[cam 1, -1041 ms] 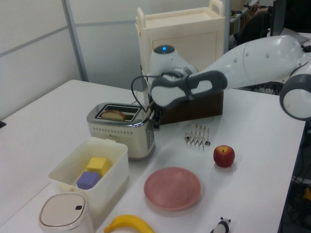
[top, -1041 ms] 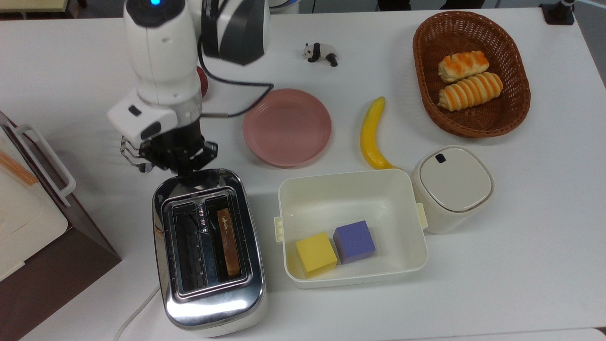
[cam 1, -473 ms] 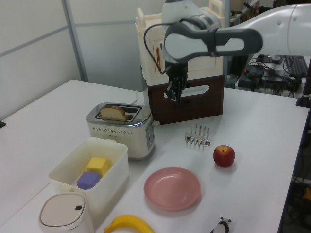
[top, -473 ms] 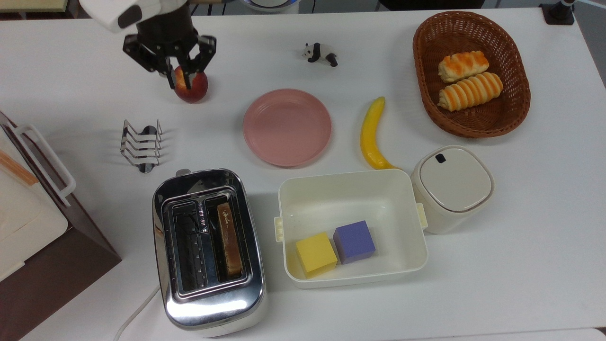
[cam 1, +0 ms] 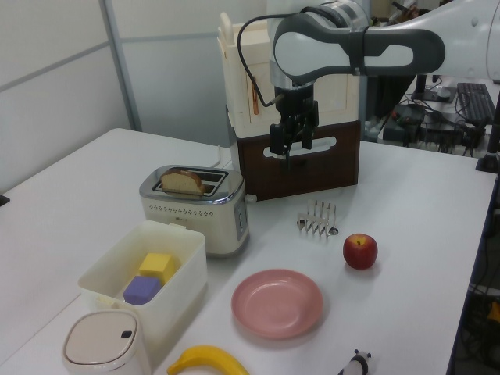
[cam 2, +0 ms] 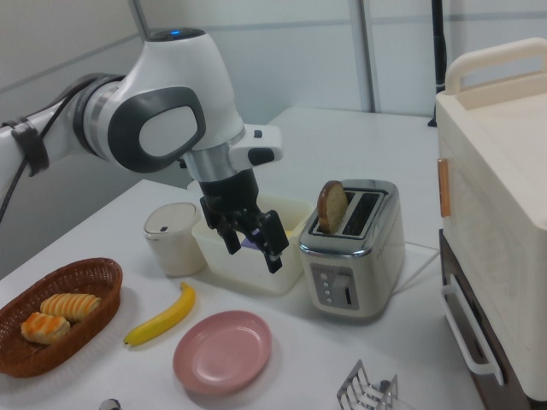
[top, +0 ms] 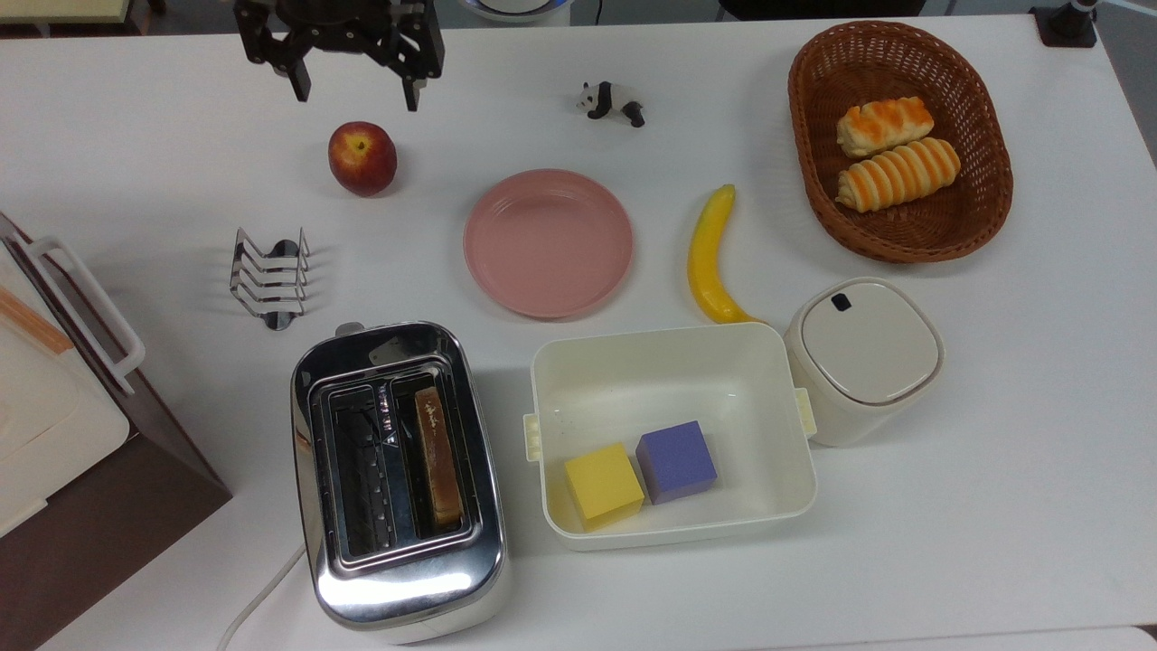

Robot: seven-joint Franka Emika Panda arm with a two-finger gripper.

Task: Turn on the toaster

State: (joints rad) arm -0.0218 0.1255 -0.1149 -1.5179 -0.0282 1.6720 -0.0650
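Tabletop [top: 994, 434] is white and wide, with grey wall panels [cam 1: 55, 86] behind it in the left view. I see the white-and-brown box appliance [top: 54, 434] at the top view's left edge, the toaster [top: 398, 479] just beside it holding one slice of bread [cam 2: 332, 206], then the tool [top: 357, 90] spread open and empty above the tabletop.

my count from remote station, nearest gripper [top: 354, 89] outward: one apple [top: 362, 158] just below fingers. one panda figure [top: 611, 99]. one wire toast rack [top: 268, 278]. one pink plate [top: 548, 242]. one banana [top: 709, 257]. one toaster [top: 398, 479], two slots, one toast slice [top: 437, 457]. one white tub [top: 671, 362], two cubes: one yellow [top: 602, 485], one purple [top: 676, 461]. one lidded canister [top: 862, 360]. farthest: one basket [top: 813, 181], two bread rolls [top: 895, 149]. one boxy appliance [top: 54, 425].
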